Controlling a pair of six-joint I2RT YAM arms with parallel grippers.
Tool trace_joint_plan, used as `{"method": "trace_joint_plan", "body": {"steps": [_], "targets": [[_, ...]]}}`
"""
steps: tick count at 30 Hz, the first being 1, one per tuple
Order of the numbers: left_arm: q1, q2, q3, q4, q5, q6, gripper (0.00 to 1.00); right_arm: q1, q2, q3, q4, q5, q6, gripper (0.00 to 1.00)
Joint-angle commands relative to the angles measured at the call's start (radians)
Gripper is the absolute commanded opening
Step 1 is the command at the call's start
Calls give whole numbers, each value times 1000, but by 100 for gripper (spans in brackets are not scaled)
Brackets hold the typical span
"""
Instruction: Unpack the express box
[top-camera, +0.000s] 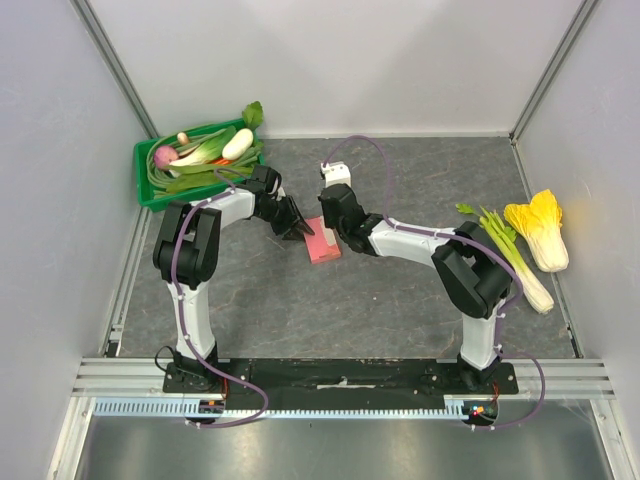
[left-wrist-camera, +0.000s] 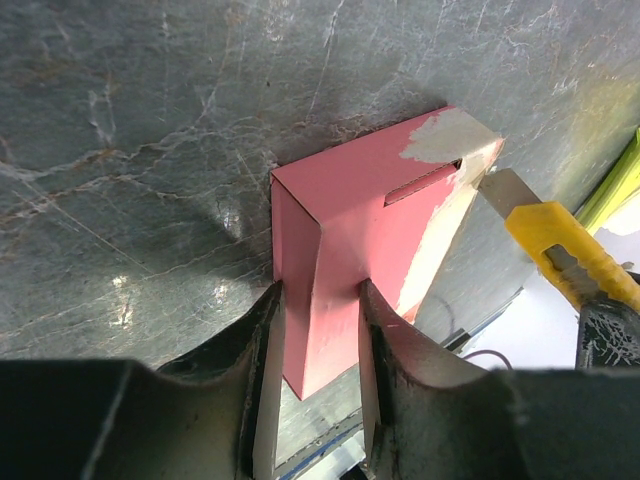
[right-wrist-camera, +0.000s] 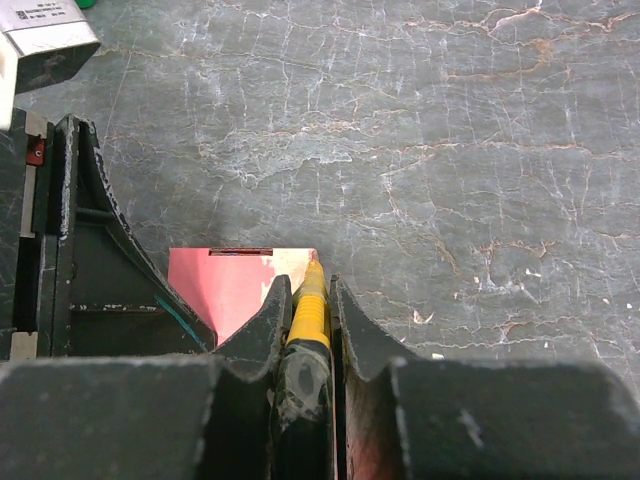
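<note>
Left wrist: your left gripper (left-wrist-camera: 320, 290) clamps the plain pink cardboard express box (left-wrist-camera: 370, 205), corner scuffed pale. Your right gripper (right-wrist-camera: 307, 287) pinches a yellow knife (left-wrist-camera: 555, 245).

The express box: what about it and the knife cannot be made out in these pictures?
- Contents of the express box: it is closed in every view.
- Top external: the left gripper and right gripper cover its far end; the knife is too small.
- Left wrist: the yellow knife is cut off by the right edge; how deep its blade enters is unclear.
- Right wrist: the knife's own body hides the blade.
</note>
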Motion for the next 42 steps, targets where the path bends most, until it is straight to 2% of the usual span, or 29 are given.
{"method": "trace_joint_plan", "body": {"steps": [1,14,27,37,42], "targets": [[3,80,-37,-88,-208,87,33,-5,7,44,60,16,-14,0],[1,84,-38,-79,-187,89,33,-5,36,39,109,-6,-56,0],[3,81,-46,-64,-159,66,33,-5,41,-51,161,-72,-67,0],[8,73,-61,-22,-107,-14,33,1,-76,-197,117,-113,2,0],[8,73,-71,-10,-106,-36,32,15,-130,-215,72,-116,17,0]]}}
